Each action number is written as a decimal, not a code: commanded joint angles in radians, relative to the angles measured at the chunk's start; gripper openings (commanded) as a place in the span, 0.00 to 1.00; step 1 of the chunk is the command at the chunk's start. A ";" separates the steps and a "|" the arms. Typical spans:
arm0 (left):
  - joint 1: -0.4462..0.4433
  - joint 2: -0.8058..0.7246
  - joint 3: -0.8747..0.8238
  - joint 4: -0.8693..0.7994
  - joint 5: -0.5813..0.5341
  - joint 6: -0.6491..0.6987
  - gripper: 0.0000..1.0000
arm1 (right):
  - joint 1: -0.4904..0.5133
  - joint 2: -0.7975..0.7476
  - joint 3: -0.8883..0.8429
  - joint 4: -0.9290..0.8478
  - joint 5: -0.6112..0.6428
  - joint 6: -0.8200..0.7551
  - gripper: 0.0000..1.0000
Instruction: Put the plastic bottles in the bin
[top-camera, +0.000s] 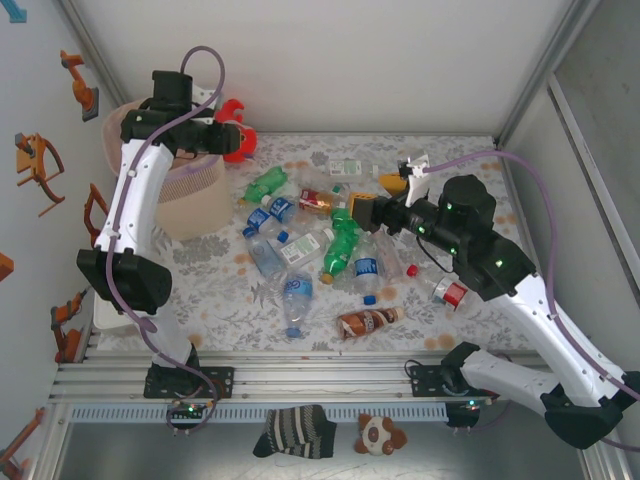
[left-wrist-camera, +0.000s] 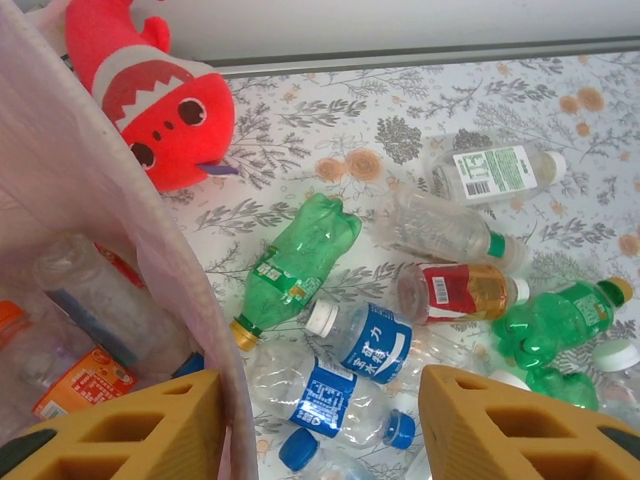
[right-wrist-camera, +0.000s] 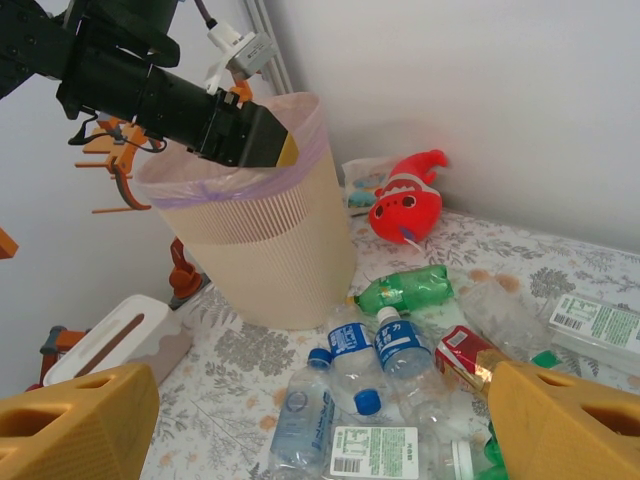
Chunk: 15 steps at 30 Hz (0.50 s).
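Most of the plastic bottles (top-camera: 340, 245) lie heaped mid-tabletop (top-camera: 225, 300), within either arm's reach. A few lie inside the bin (top-camera: 190, 205) at the left rear. The left gripper (left-wrist-camera: 320, 385) hangs over the bin's rim, fingers spread and empty, apparently heading back to the bottles. The right gripper (right-wrist-camera: 320, 405) hovers above the heap, fingers wide apart and holding nothing, likely waiting.

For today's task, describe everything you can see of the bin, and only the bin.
The bin is a tall, tapering wastebasket with a pale, finely ribbed wall, lined with a translucent pink bag folded over its rim. It stands upright at the table's far left corner, beside the red fish plush. Crushed bottles lie inside. The left gripper hangs open over its rim; whether they touch cannot be told.
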 joint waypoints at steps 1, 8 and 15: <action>-0.031 -0.044 0.045 -0.021 0.008 -0.006 0.56 | 0.005 -0.002 -0.008 0.020 0.006 0.006 0.85; -0.111 -0.030 0.134 -0.017 -0.165 0.033 0.70 | 0.005 -0.005 -0.006 0.014 0.010 0.003 0.85; -0.156 0.085 0.244 -0.041 -0.160 0.034 0.67 | 0.005 -0.010 -0.008 0.002 0.020 -0.006 0.85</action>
